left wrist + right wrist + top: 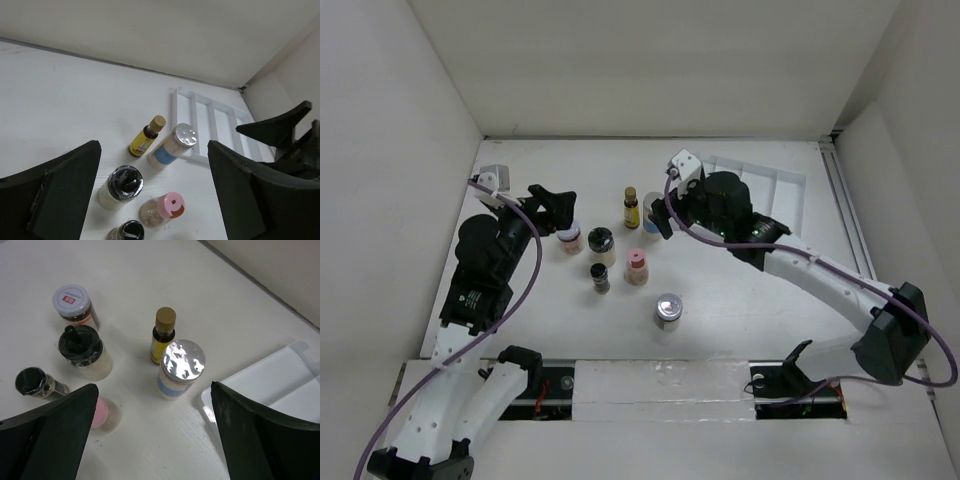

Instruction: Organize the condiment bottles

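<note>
Seven condiment bottles stand mid-table. These are a slim yellow-labelled bottle [631, 208], a blue-labelled silver-capped jar [177, 369], a pale-capped jar [569, 237], and a black-capped jar [601, 243]. There is also a small black-capped jar [600, 277], a pink-capped jar [637, 266] and a silver-capped jar [668, 310] standing alone nearer the arms. My left gripper [552, 208] is open and empty, above and left of the pale-capped jar. My right gripper [660, 216] is open and empty, hovering over the blue-labelled jar, which it partly hides in the top view.
A white divided tray [775, 190] lies at the back right, just right of the blue-labelled jar; it also shows in the right wrist view [280, 385]. White walls close in the table at the back and both sides.
</note>
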`<state>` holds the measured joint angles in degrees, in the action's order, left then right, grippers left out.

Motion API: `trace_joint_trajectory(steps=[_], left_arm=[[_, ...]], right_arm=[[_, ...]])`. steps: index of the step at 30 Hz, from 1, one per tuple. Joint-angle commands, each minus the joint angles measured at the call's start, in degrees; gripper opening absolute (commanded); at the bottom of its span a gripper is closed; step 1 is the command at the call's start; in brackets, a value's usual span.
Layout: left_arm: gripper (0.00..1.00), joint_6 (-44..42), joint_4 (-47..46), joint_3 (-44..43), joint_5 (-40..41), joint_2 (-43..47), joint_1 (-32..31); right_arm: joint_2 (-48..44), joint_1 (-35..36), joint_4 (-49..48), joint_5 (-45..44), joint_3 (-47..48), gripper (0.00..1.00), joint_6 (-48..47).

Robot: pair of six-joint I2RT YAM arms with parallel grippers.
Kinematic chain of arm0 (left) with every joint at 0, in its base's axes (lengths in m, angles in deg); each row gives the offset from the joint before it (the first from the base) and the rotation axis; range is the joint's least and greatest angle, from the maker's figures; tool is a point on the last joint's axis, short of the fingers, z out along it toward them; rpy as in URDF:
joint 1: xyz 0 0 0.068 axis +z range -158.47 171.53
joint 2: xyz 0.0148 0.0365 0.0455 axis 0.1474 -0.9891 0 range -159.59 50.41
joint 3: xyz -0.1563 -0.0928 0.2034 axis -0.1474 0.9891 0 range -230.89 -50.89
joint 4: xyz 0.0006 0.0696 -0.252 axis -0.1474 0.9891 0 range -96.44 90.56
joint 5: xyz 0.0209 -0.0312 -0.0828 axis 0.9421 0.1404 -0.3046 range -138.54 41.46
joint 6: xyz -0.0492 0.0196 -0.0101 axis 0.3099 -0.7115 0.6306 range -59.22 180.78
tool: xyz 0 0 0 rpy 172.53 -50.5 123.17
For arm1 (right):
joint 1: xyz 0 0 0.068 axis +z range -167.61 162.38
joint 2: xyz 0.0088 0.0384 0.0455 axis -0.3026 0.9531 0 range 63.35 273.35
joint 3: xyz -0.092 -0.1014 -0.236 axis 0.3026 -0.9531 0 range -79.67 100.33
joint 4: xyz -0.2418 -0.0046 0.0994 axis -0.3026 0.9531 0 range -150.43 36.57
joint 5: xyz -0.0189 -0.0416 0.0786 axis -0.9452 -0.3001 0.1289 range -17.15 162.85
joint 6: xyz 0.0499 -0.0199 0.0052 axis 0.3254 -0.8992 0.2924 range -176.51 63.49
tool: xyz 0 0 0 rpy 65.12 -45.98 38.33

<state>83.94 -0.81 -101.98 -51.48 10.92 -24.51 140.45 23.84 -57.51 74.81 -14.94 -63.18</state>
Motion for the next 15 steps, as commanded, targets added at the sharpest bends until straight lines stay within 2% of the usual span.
trace_joint_trajectory(steps=[1,4,9,15], left_arm=[[0.84,-0.66,-2.20,-0.15,0.57,0.46,0.39],[0.89,-0.66,-2.73,0.55,0.57,0.46,0.39],[0.89,-0.66,-2.73,0.55,-0.75,-0.15,0.39],[0.89,-0.66,-2.73,0.55,-1.28,-0.68,0.39]], right_arm=[[4.19,0.47,-3.53,1.66,2.41,1.00,-0.71],[9.37,-0.31,-3.53,-5.97,5.23,1.00,-0.71],[17.98,-3.39,-4.94,1.99,10.05,1.00,1.40],[22.83,-4.44,-6.35,-0.54,11.91,1.00,2.01]])
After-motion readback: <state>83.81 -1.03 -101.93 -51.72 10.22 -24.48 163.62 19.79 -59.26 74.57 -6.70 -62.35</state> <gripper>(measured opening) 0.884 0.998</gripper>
